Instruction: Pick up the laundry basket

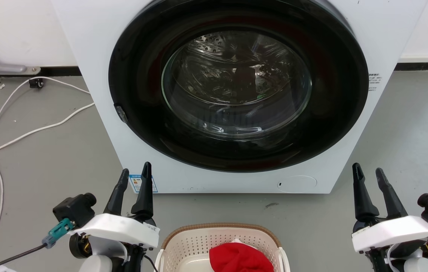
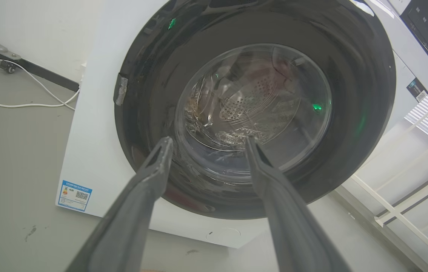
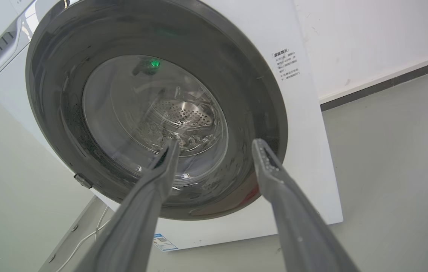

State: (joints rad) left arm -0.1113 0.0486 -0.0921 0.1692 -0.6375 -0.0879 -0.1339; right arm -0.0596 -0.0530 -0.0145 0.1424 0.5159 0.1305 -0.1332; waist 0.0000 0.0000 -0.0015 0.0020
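Hovering at your lower left, the left gripper (image 1: 135,169) has its two dark fingers parted with nothing between them. Your right gripper (image 1: 368,168), at the lower right, is spread and empty too. Both point up toward the white washing machine (image 1: 93,41), whose round glass door (image 1: 236,90) is closed, with the steel drum (image 1: 211,40) showing behind it. Between your two arms, at the bottom edge of the head view, the laundry basket (image 1: 219,226) sits on the grey floor (image 1: 48,170), just in front of the machine and apart from both grippers. A red cloth (image 1: 238,257) lies inside it. A white cable (image 1: 10,100) trails across the floor on the machine's left.
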